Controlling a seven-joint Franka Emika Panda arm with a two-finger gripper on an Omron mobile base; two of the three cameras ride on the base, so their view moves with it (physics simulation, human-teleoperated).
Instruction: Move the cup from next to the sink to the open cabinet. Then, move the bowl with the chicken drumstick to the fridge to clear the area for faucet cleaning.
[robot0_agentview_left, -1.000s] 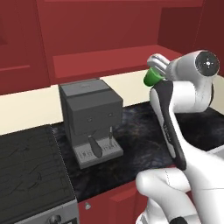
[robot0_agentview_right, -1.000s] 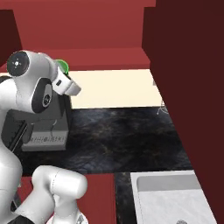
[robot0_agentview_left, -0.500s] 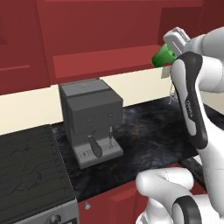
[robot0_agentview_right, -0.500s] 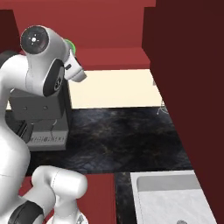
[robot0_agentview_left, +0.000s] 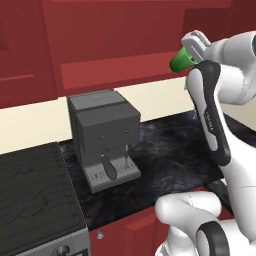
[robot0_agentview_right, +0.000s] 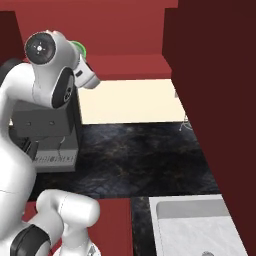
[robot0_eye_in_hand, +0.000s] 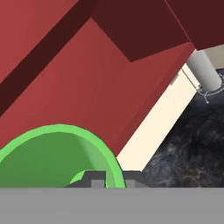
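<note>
Now I have the gripper (robot0_agentview_left: 189, 50) closed on the green cup (robot0_agentview_left: 181, 60), raised high before the red cabinet (robot0_agentview_left: 130, 40), above the counter's (robot0_agentview_left: 165, 155) back edge.

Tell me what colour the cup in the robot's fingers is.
Bright green. The cup shows best in the hand view, with its open rim facing the camera.

We see the green cup (robot0_agentview_left: 181, 60) held high in front of the red upper cabinets, tipped on its side with its open mouth pointing back toward the hand. In the hand view the cup (robot0_eye_in_hand: 57, 157) shows a bright green rim and a darker green inside, and its wall sits between the two dark fingertips (robot0_eye_in_hand: 96, 178). From the right base view only a sliver of the cup (robot0_agentview_right: 78, 48) peeks past the wrist.
</note>
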